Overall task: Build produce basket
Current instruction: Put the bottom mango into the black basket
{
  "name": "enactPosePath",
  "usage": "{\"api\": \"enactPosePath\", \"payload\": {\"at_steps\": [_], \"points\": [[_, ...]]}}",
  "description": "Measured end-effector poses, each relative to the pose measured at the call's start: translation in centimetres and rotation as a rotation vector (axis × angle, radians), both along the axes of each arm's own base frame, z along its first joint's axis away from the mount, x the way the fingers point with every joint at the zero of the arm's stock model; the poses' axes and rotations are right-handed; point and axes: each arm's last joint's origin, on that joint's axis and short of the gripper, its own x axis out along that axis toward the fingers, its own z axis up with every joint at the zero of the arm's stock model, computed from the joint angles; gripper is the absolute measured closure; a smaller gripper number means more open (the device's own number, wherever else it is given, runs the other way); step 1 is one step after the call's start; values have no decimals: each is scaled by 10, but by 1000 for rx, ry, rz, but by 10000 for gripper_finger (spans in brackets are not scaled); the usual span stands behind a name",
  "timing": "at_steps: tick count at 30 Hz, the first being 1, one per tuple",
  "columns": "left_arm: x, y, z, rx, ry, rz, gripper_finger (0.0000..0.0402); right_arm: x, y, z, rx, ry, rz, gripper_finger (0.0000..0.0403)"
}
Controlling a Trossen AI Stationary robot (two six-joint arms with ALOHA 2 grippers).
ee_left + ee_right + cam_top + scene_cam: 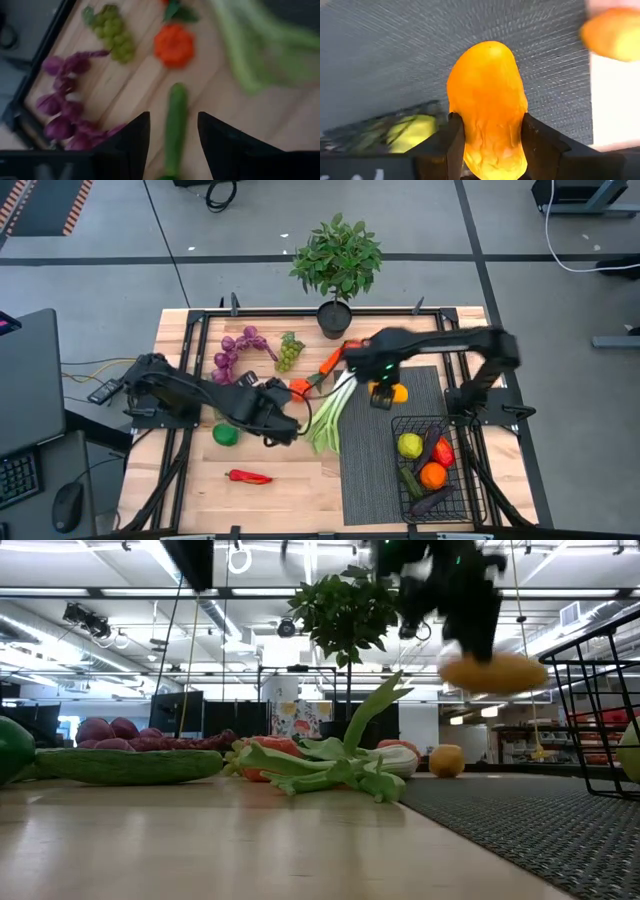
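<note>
High view: the wire basket (437,470) sits on the right part of the ribbed mat (365,460), toward the near right corner of the table (180,500). Inside it lie a yellow-green citrus (410,445), a red pepper (443,452), an orange fruit (432,475), a dark green cucumber (410,483) and a dark purple piece (428,502) whose kind I cannot tell.

The right gripper (381,395) hangs over the mat just beyond the basket's far edge, its fingers clamped on a yellow-orange mango (487,107); the low view shows the mango (492,672) held up in the air, clear of the mat.

The left gripper (172,137) is above the wood left of the mat, its fingers spread apart and holding nothing, with a second cucumber (175,127) lying between them below.

Loose on the table are a string of purple onions (235,350), green grapes (289,352), a carrot (330,363), a leek (332,415), a round green fruit (226,435) and a red chili (249,477). A potted plant (337,265) stands at the far edge.
</note>
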Motion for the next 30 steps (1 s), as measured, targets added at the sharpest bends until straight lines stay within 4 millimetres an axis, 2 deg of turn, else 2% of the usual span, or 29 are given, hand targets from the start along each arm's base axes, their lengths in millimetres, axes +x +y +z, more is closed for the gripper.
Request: {"api": "enactPosePath", "payload": {"at_steps": [3, 7, 9, 12, 16, 20, 30], "points": [[-1, 8, -19, -3, 78, 24, 230, -24, 7, 41, -1, -90, -74, 233], [-2, 13, -33, -6, 136, -25, 230, -50, 19, 84, 21, -205, -170, 233], [0, 17, -37, -13, 144, -50, 230, -61, 28, 99, 96, -266, -229, 233], [5, 27, -45, -91, 173, -88, 230, -76, 45, 110, 196, -264, -306, 233], [13, 40, -59, -272, 180, -131, 230, -89, 68, 108, 205, -228, -322, 233], [12, 47, -64, -301, 221, -160, 230, -96, 91, 97, 232, -139, -316, 232], [10, 52, -62, -359, 261, -266, 230, -113, 137, 46, 146, 19, -210, 231]]}}
